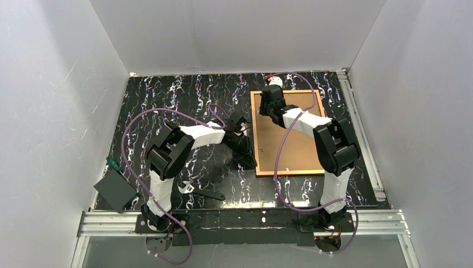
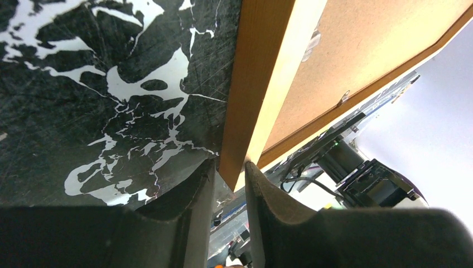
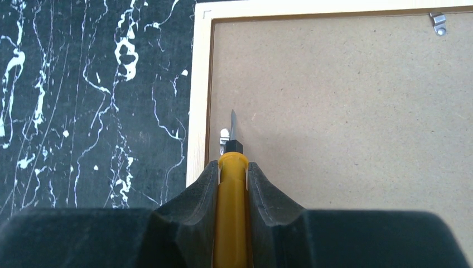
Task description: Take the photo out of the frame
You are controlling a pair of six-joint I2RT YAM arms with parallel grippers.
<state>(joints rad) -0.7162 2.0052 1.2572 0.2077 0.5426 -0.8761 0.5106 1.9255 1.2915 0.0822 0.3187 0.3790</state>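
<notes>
Yellow-handled tool [image 3: 232,223] sits clamped in the right gripper [image 3: 232,167], its blade straight ahead of the fingers beside a metal clip [image 3: 224,135] on the photo [image 3: 346,111], board-side up in the frame [image 3: 199,84], whose rail the left gripper [image 2: 230,166] straddles, pinch unclear.

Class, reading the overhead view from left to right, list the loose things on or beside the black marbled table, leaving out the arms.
From the left: dark square flat panel → silver-headed black-handled wrench → orange-brown wooden picture frame, lying back up.
</notes>
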